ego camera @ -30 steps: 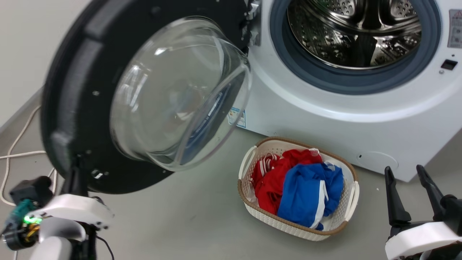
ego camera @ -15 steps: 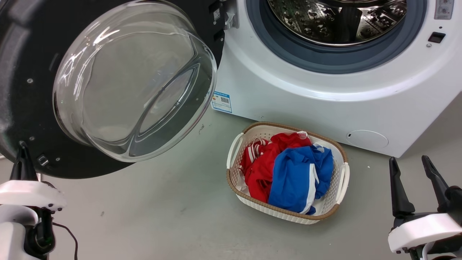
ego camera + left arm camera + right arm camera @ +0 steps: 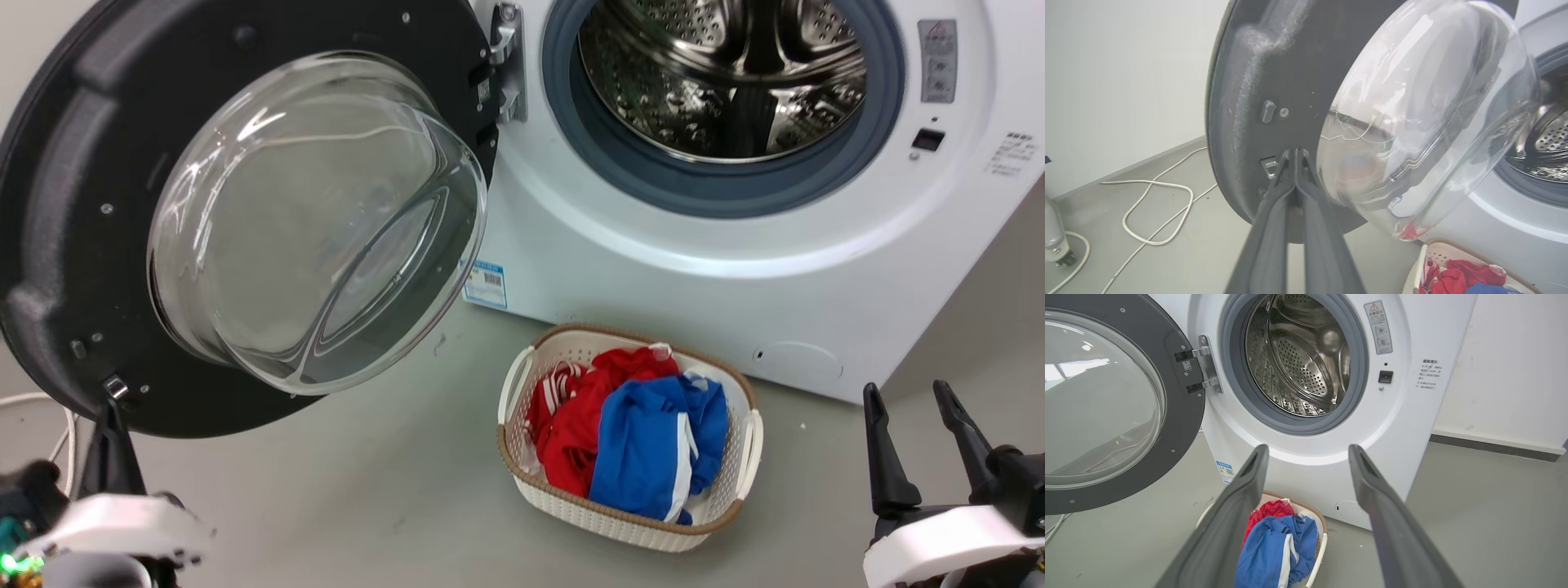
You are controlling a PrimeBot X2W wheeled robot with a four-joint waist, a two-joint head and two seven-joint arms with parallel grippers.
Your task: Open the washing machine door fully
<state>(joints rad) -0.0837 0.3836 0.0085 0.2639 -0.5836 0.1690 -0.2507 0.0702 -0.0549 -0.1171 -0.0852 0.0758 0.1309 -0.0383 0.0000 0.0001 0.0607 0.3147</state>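
Black and shiny, the washing machine door (image 3: 73, 204) hangs wide open at the left side of the white washing machine (image 3: 653, 269), on its metal hinge (image 3: 508, 65). Its clear glass bowl (image 3: 310, 220) bulges out toward the robot. Next to it, the steel drum (image 3: 718, 82) shows, with a grey rubber ring (image 3: 588, 155) round it. The left gripper (image 3: 1295, 154) has its two fingers pressed together with nothing between them. Their tips sit at the low edge of the door's black part, just beside a small metal catch (image 3: 1269, 166). The right gripper (image 3: 904, 394) has its fingers apart, holds nothing and is well away from the door. A basket (image 3: 522, 474) of red and blue clothes (image 3: 637, 433) sits on the grey floor (image 3: 367, 506) before the machine.
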